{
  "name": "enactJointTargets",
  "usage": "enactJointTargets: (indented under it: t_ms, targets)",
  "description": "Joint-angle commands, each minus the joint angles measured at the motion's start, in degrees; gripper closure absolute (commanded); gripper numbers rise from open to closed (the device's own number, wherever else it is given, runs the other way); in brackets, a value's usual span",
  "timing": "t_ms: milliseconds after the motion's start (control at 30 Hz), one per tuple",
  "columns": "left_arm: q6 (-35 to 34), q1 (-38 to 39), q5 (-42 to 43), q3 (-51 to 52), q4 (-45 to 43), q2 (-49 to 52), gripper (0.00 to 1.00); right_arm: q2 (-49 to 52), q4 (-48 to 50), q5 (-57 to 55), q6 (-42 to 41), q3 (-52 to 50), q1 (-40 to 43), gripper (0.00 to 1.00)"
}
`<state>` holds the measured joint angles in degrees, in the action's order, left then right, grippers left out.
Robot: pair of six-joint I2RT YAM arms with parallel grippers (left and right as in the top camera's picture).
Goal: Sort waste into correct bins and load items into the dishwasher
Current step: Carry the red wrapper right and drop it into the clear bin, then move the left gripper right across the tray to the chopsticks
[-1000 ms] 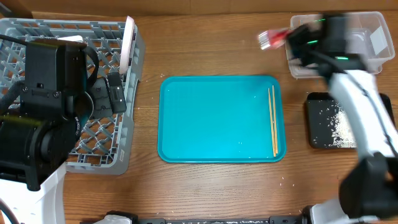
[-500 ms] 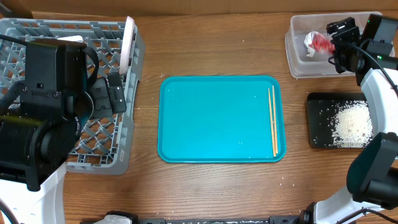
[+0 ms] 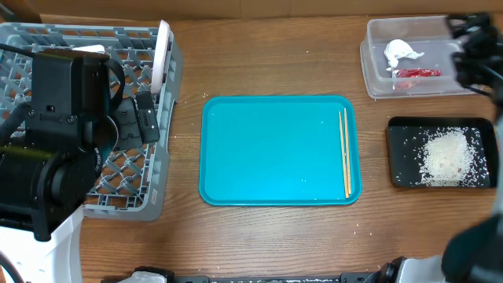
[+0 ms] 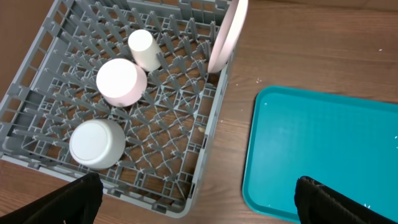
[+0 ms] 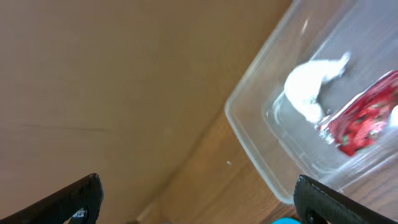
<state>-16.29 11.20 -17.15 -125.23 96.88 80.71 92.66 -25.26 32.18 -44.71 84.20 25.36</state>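
Overhead and 2 wrist views of the sorting table. The clear tub (image 3: 428, 35) stood at the far right corner of the table; inside it lay the red wrapper (image 3: 416, 73) and, just beside it, the white tissue (image 3: 398, 53). The right wrist view showed the same pair, tissue (image 5: 308, 87) and wrapper (image 5: 360, 121), within the tub wall (image 5: 261, 149). The right gripper (image 5: 196, 186) had its fingers spread wide and held nothing; overhead it appeared as a blur at the tub's right end (image 3: 471, 47). The left gripper (image 4: 196, 186) was likewise spread and empty, above the near right edge of the grey dish-rack crate (image 4: 205, 155). The crate held 3 pale round vessels (image 4: 121, 82), and 1 whitish-pink plate (image 4: 227, 34) stood on edge at its right rim. The teal tray (image 3: 275, 149) at table centre carried 2 chopsticks (image 3: 344, 153) along its right side. A black tray (image 3: 401, 157) with rice (image 3: 444, 153) lay near the tub.
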Motion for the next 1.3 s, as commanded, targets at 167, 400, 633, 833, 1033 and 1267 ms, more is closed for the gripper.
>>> enactJointTargets:
  t_ms: [167,400,633,833,1033,1267]
  targets:
    - [0.7,-0.3,0.3,-0.1,-0.1,0.3,0.00,-13.0,-11.7,-2.2,1.1,0.3,19.4,0.00]
    - [0.7,-0.3,0.3,-0.1,-0.1,0.6,0.00,-12.7,-27.0,-2.2,1.1,0.3,28.5,0.01]
    - [0.7,-0.3,0.3,-0.1,-0.1,0.7,0.00,-12.2,-32.7,-2.2,1.1,0.3,29.5,0.01]
    - [0.7,-0.3,0.3,-0.1,-0.1,1.0,0.00,-12.2,-32.7,-2.2,1.1,0.3,29.5,0.00]
    - [0.6,-0.3,0.3,-0.1,-4.0,1.4,0.00,-12.2,-32.7,-2.2,1.1,0.3,29.5,0.00]
    - [-5.7,-0.3,9.1,-0.1,-7.0,1.8,0.00,-12.2,-32.7,-2.1,1.1,0.3,29.5,0.00]
